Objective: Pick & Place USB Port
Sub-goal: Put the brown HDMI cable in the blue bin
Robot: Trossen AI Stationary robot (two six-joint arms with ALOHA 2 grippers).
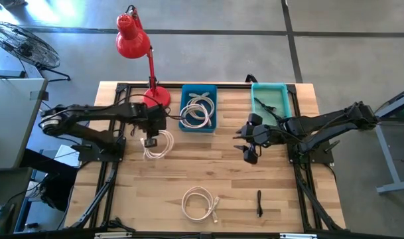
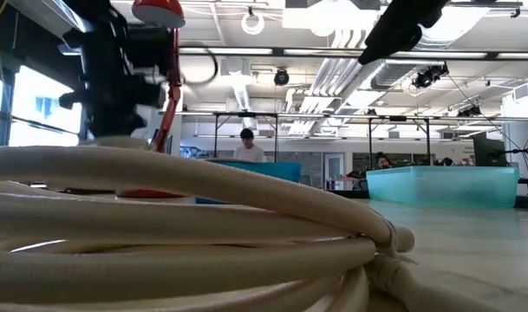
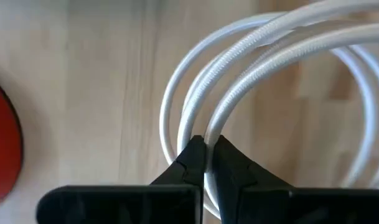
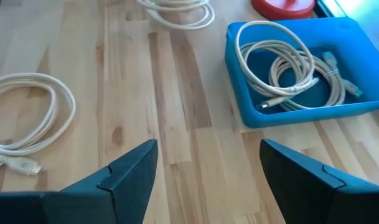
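We see the left pincer [image 1: 150, 141] over the wooden tabletop [image 1: 208, 166], just in front of the red lamp [image 1: 134, 38] and beside the blue bin [image 1: 199, 108]. In the left wrist view its fingers [image 3: 192, 158] are pressed together on one strand of a white coiled cable [image 3: 264, 68], so the left pincer is pinching that cable. In the high view the same white coiled cable [image 1: 158, 145] hangs from the pincer, its loops low over the tabletop near the lamp's round base [image 1: 155, 97]; we cannot tell whether the loops touch the wood.

The blue bin holds more white cables [image 1: 198, 111], seen coiled together inside it from the right wrist view [image 4: 289, 68]. A teal bin [image 1: 270, 99] sits next to it toward the right arm's side.

The right pincer [image 1: 250, 154] hovers over the bare middle of the tabletop, in front of the teal bin, and its two fingers [image 4: 130, 168] are spread wide with nothing between them.

Another white cable coil [image 1: 199, 203] lies flat near the front edge of the tabletop, and in the low view it fills the foreground [image 2: 177, 234]. A small black object [image 1: 259, 203] lies to the side of it, well apart from both bins; we cannot tell what it is.
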